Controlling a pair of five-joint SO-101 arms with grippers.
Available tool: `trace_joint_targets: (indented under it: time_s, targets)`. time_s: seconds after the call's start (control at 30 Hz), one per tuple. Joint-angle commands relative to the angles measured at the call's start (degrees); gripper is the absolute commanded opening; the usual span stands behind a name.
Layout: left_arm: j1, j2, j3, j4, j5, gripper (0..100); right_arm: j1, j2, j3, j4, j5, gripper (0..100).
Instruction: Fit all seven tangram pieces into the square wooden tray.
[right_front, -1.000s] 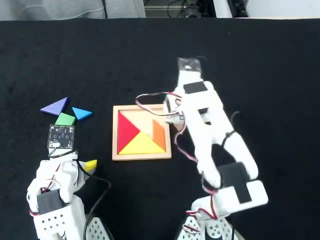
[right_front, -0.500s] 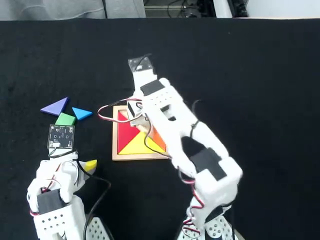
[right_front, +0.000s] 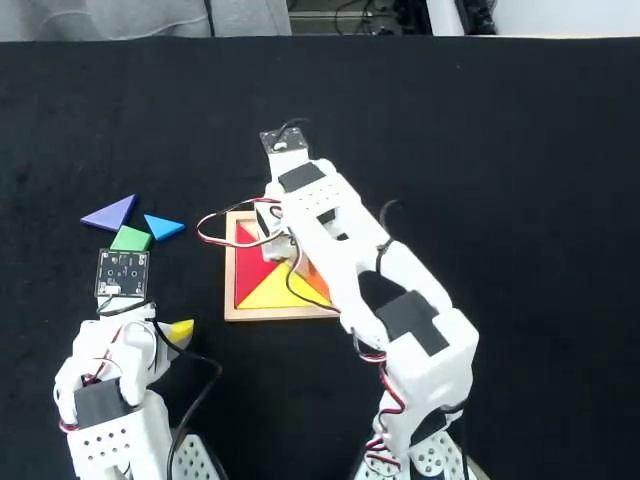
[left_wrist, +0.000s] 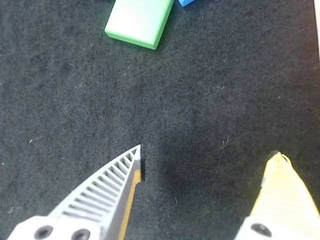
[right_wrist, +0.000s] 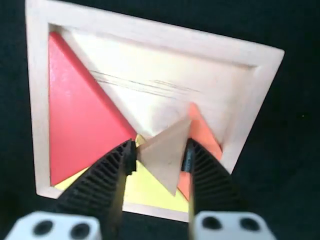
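The square wooden tray lies mid-table and holds a red triangle, a yellow triangle and an orange piece. My right arm stretches over the tray. Its gripper is shut on a pale tan triangle, held above the tray floor between the red triangle and the orange piece. A purple triangle, a blue triangle and a green square lie at the left. My left gripper is open over bare cloth short of the green square.
Black cloth covers the whole table. The left arm's base sits at the front left, with its yellow fingertip beside it. Red and white cables hang off the right arm near the tray's left rim.
My right arm has swung left from beside the tray's right edge to over the tray, carrying the tan triangle. The left arm has kept still.
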Motion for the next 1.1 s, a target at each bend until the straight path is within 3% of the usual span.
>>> trace_joint_targets:
  time_s: [0.0, 0.33, 0.5, 0.67, 1.07]
  targets:
    - [-0.5, -0.3, 0.0, -0.4, -0.4, 37, 0.3, -0.5, -3.9, 0.6, -1.8, 24.3]
    - [-0.5, -0.3, 0.0, -0.4, -0.4, 37, 0.5, -2.4, -5.5, 1.2, -1.4, 23.3]
    - [-0.5, -0.3, 0.0, -0.4, -0.4, 37, 0.2, -4.0, -5.9, -3.9, 6.6, 1.3]
    - [-0.5, -0.3, 0.0, -0.4, -0.4, 37, 0.4, 1.2, -5.8, -7.1, 6.8, 6.0]
    - [-0.5, -0.3, 0.0, -0.4, -0.4, 37, 0.4, 8.9, -11.5, 1.6, 6.9, 6.0]
